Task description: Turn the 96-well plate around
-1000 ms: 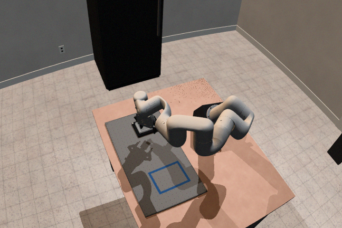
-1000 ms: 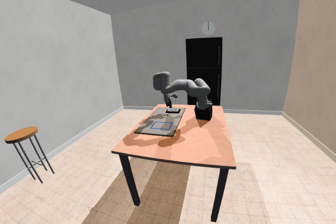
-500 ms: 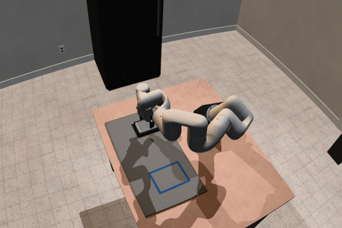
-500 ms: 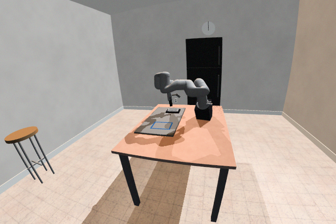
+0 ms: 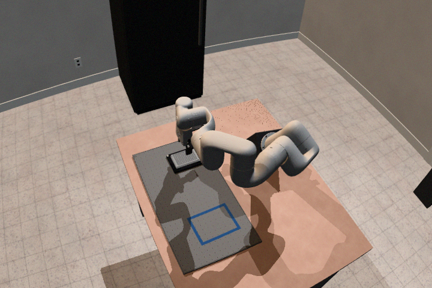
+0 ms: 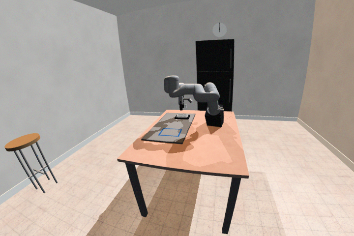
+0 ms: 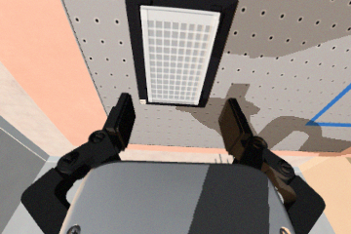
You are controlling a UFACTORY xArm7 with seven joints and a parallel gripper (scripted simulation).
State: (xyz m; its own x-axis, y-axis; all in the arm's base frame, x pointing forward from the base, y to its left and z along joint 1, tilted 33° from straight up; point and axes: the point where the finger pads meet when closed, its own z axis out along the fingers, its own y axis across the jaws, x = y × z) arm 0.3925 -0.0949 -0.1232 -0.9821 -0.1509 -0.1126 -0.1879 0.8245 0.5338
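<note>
The end effector [image 7: 177, 122] hangs fully open and empty above the plate [image 7: 178, 54], with the taped outline [image 7: 336, 109] at 3 o'clock.

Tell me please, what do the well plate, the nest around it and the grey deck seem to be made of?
The well plate looks like white matte plastic: an even pale grid of wells, no shine. The nest around it seems black plastic or coated metal; its flat dark frame leaves this open. The grey deck looks like matte metal board, with regular rows of small holes.
</note>
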